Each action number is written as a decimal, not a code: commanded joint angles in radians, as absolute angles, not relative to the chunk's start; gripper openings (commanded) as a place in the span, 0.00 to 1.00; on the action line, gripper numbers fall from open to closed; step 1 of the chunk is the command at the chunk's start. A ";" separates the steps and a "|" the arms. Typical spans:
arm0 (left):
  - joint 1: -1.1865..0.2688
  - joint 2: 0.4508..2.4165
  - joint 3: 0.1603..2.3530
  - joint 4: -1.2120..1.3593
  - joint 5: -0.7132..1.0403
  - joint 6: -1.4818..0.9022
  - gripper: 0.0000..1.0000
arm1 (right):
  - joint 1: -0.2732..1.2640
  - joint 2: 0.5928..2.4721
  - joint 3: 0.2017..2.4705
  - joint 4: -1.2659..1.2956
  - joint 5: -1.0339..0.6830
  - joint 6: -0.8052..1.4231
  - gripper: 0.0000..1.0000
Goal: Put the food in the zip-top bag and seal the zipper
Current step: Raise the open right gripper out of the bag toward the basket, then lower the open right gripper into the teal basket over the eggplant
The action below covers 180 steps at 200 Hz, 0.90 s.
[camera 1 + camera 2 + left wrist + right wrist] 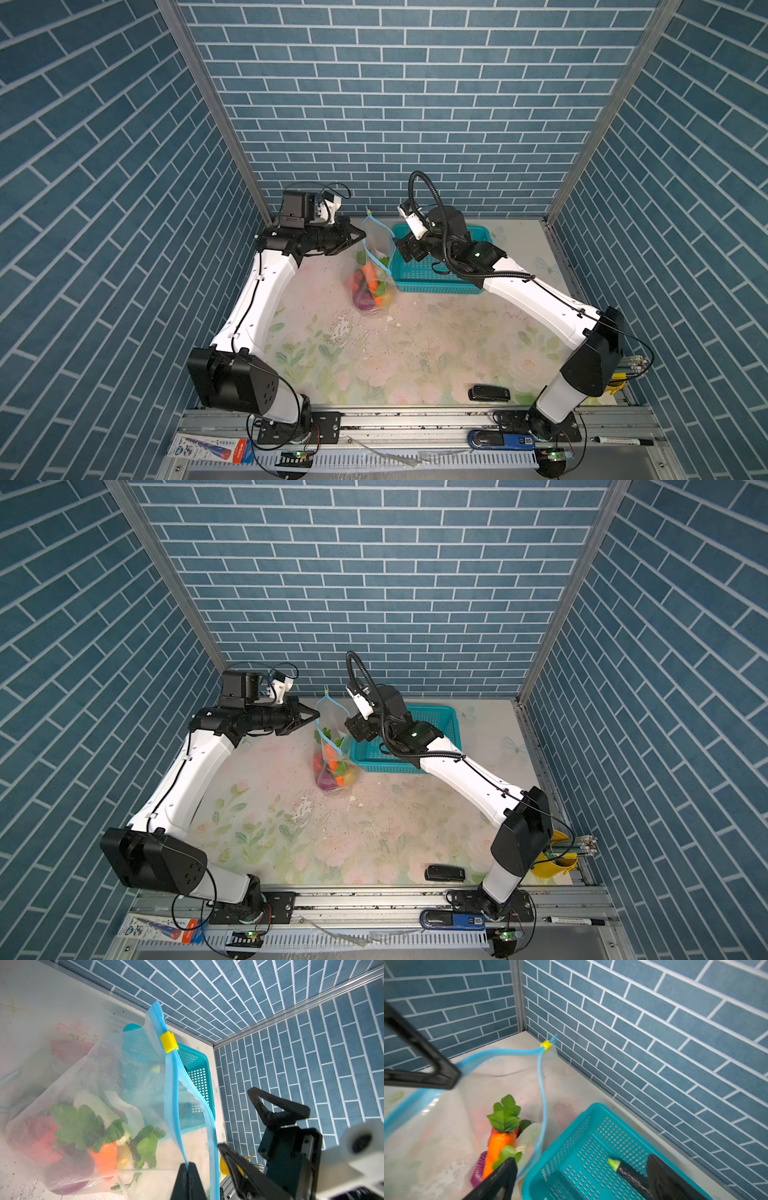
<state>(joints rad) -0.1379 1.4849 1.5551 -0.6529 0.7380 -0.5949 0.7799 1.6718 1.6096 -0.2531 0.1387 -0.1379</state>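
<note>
Zip-top bag (pixel 376 243) upright; blue device (pixel 500 440) perhaps "SD".

No text can be read with certainty. At the near left edge, a blue and orange carton (pixel 212 451) carries print too small to make out. On the near rail to the right, a blue device (pixel 500 440) bears a tiny white mark, perhaps "SD", and the lettering on the marker pen (pixel 623 441) beside it is illegible.

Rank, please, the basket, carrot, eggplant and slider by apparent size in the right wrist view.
1. basket
2. carrot
3. eggplant, partly hidden, so unsure against carrot
4. slider, though farthest
</note>
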 commanded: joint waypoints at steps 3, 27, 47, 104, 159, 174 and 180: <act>-0.141 1.472 1.553 -0.637 0.742 -0.594 0.00 | 0.714 1.673 1.564 -0.310 0.056 -0.163 0.96; -0.144 1.477 1.557 -0.638 0.741 -0.591 0.00 | 0.655 1.693 1.502 -0.287 -0.063 -0.159 0.95; -0.144 1.480 1.561 -0.639 0.745 -0.589 0.00 | 0.615 1.738 1.496 -0.307 -0.125 -0.154 0.93; -0.149 1.480 1.552 -0.638 0.747 -0.590 0.00 | 0.503 1.927 1.640 -0.483 -0.147 -0.282 0.93; -0.154 1.482 1.544 -0.637 0.752 -0.591 0.00 | 0.444 2.093 1.767 -0.505 -0.122 -0.305 0.91; -0.159 1.488 1.548 -0.639 0.756 -0.591 0.00 | 0.432 2.129 1.802 -0.508 -0.113 -0.317 0.91; -0.161 1.489 1.551 -0.639 0.758 -0.591 0.00 | 0.430 2.145 1.821 -0.517 -0.106 -0.330 0.91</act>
<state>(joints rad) -0.1497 1.4849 1.5551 -0.6529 0.7399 -0.5945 0.4362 2.0956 1.7355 -0.4824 -0.1169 -0.2523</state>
